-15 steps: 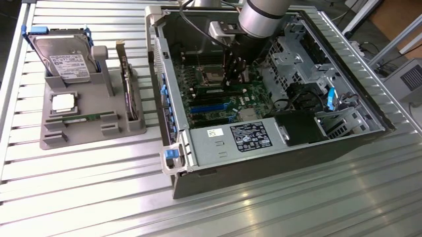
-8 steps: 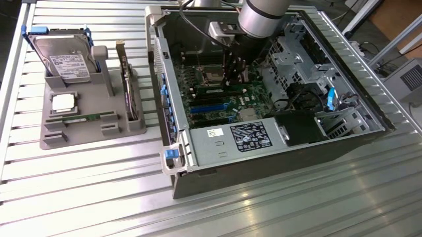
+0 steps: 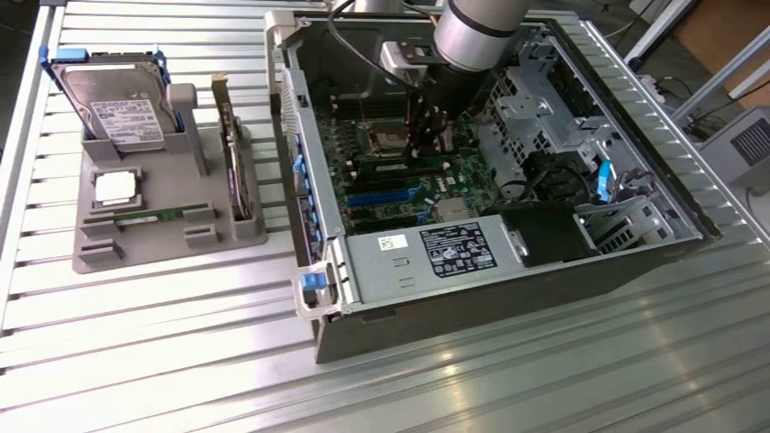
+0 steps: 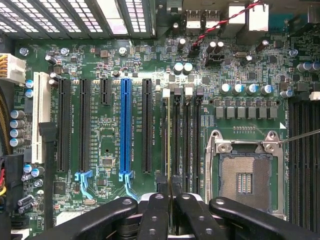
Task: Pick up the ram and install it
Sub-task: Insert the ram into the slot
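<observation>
My gripper (image 3: pixel 430 135) is down inside the open computer case (image 3: pixel 361 334), over the green motherboard (image 4: pixel 110 145). In the wrist view its black fingers (image 4: pixel 155 215) are shut on the ram (image 4: pixel 172 182). The ram shows edge-on as a thin dark strip between the pads. It hangs upright in line with the row of black memory slots (image 4: pixel 186 140), beside the empty CPU socket (image 4: pixel 245 177). I cannot tell whether its lower edge touches a slot. A second slim green stick (image 3: pixel 154 216) lies flat in the grey holder (image 3: pixel 144 253) outside the case.
The holder also carries a hard drive (image 3: pixel 121 108), a square silver CPU (image 3: pixel 114 185) and an upright expansion card (image 3: pixel 234 153). Inside the case are a power supply (image 3: pixel 439 253), drive cages (image 3: pixel 542 99), black and blue expansion slots (image 4: pixel 125 125) and capacitors near the slots.
</observation>
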Robot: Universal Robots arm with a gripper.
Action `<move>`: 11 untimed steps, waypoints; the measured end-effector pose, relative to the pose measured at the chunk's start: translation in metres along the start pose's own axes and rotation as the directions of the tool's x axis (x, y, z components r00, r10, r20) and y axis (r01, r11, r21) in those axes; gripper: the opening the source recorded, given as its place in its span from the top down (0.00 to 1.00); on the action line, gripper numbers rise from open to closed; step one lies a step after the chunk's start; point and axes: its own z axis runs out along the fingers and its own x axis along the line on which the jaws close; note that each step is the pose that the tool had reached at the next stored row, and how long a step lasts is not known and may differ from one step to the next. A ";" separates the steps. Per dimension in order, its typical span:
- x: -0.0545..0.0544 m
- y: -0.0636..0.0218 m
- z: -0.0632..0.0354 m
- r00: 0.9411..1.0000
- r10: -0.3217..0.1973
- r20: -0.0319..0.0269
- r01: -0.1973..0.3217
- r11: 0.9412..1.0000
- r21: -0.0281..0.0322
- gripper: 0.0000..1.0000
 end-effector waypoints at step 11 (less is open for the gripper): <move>0.000 0.0000 0.0000 1.000 0.000 0.000 0.000 1.000 0.000 0.80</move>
